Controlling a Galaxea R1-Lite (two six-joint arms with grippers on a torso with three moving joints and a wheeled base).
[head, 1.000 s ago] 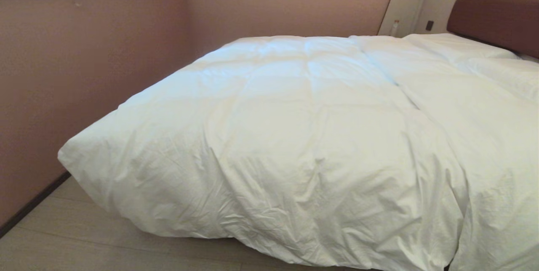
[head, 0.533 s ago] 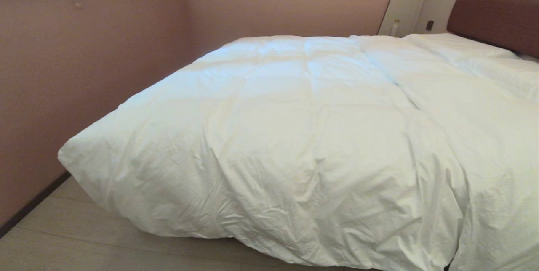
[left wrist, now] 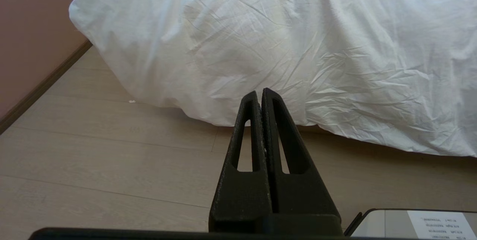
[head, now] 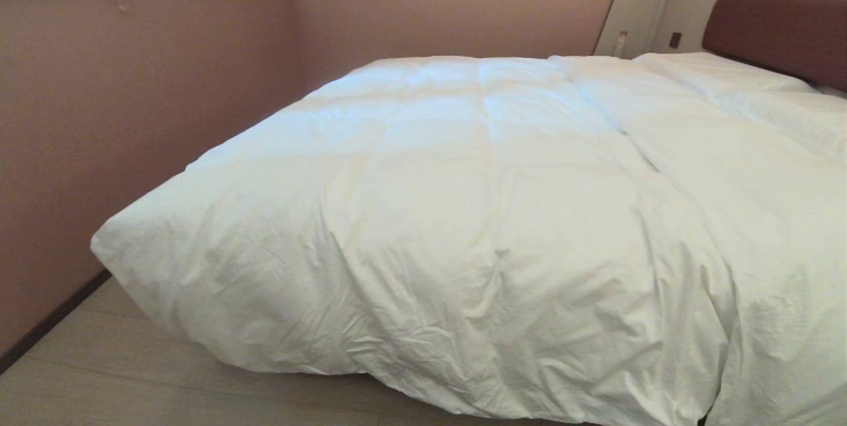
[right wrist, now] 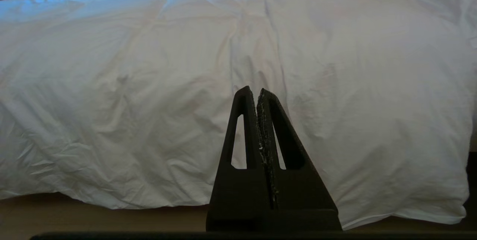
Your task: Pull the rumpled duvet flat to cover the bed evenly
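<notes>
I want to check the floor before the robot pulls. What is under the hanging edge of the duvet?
Under the duvet hem only pale wooden floor and a dark shadowed gap show. The bed base and mattress are covered, so anything further under cannot be seen.
</notes>
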